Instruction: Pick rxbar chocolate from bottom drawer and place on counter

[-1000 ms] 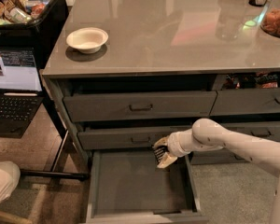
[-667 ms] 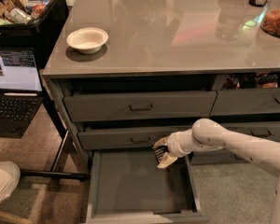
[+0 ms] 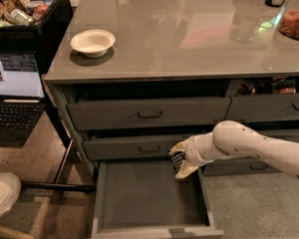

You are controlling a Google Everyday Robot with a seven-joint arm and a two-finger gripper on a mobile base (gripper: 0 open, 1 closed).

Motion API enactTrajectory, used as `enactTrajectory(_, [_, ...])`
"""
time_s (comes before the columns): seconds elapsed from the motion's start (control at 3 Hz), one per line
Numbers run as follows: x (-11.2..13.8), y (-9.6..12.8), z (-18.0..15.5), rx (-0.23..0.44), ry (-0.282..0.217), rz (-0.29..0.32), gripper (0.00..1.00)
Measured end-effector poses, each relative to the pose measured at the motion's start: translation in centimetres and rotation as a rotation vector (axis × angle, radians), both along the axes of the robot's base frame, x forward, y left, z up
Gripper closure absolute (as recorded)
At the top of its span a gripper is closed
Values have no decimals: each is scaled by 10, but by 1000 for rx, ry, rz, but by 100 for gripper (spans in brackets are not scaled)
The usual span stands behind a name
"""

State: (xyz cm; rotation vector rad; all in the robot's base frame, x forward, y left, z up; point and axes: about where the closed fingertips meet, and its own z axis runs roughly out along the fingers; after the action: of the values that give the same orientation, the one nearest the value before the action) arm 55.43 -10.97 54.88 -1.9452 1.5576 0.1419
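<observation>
The bottom drawer (image 3: 139, 203) is pulled open, and its dark grey floor is bare. My gripper (image 3: 180, 160) hangs over the drawer's back right corner, just under the middle drawer's front. Its pale fingers (image 3: 185, 170) are closed on a small dark bar with white markings, the rxbar chocolate (image 3: 177, 159), and hold it above the drawer floor. My white arm (image 3: 254, 146) reaches in from the right. The glossy grey counter (image 3: 189, 39) lies above the drawers.
A white bowl (image 3: 92, 42) sits on the counter's left part. A black bin of snacks (image 3: 25, 14) and a laptop (image 3: 15, 93) stand to the left. Two handled drawers (image 3: 149, 114) are shut above. A person's knee (image 3: 2, 198) is at bottom left.
</observation>
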Motion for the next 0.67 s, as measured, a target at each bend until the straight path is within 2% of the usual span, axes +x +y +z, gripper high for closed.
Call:
enactTrajectory(0.33, [-35, -4, 48, -96, -38, -11, 100])
enactTrajectory(0.67, [-58, -4, 101, -191, -74, -22, 100])
